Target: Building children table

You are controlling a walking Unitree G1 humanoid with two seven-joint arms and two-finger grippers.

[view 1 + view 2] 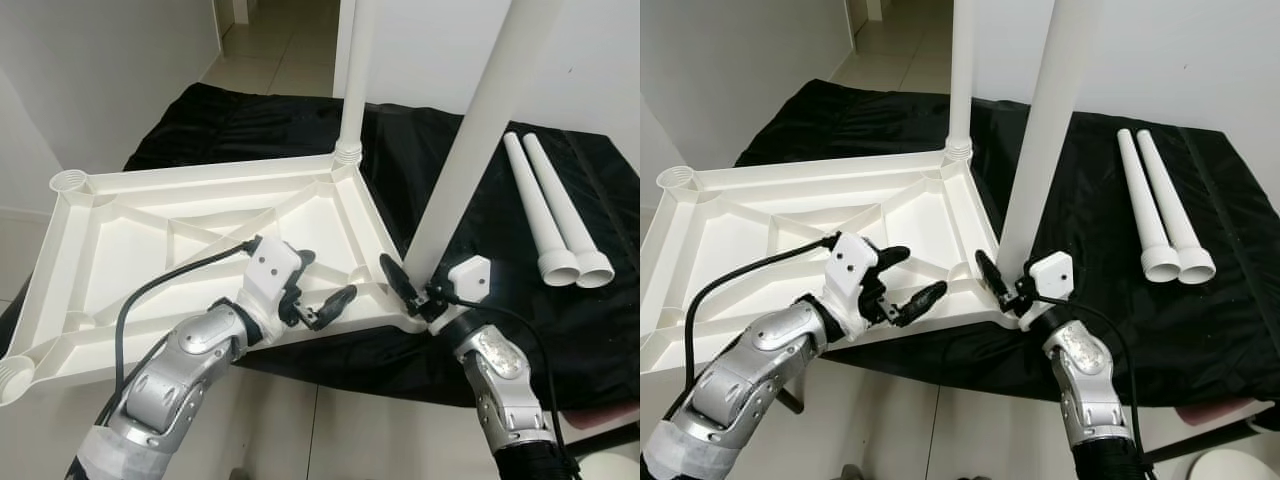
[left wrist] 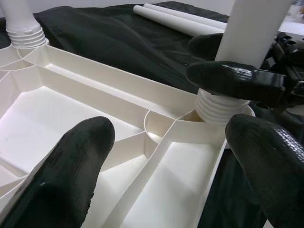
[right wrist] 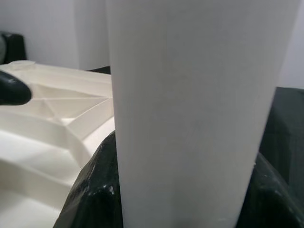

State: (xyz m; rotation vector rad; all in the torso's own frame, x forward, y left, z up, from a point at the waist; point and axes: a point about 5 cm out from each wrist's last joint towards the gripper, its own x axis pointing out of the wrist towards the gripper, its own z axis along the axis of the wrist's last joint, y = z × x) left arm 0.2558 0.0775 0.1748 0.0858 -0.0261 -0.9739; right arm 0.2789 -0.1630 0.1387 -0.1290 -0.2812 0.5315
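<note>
A black cloth (image 1: 250,125) is covering the work surface, and the white table top (image 1: 130,250) is lying on it upside down, ribs facing up, filling the 9 o'clock half of the head view and overhanging the cloth's near edge. A tall white leg (image 1: 352,80) is standing upright in the far corner socket at about 12 o'clock. A second leg (image 1: 480,130) is rising, slightly tilted, from the near corner socket at about 4 o'clock of the top; the wrist view is showing its ribbed end (image 2: 219,105) sitting in that socket. Two spare legs (image 1: 555,215) are lying side by side, touching, at 2 o'clock on the cloth, well apart from the top. The right gripper (image 1: 412,290) is pinching the base of the second leg, fingers pressed on either side of it. The left gripper (image 1: 325,290) is hovering over the top's near rim, just beside that corner, with its fingers (image 2: 71,166) spread and holding nothing.
</note>
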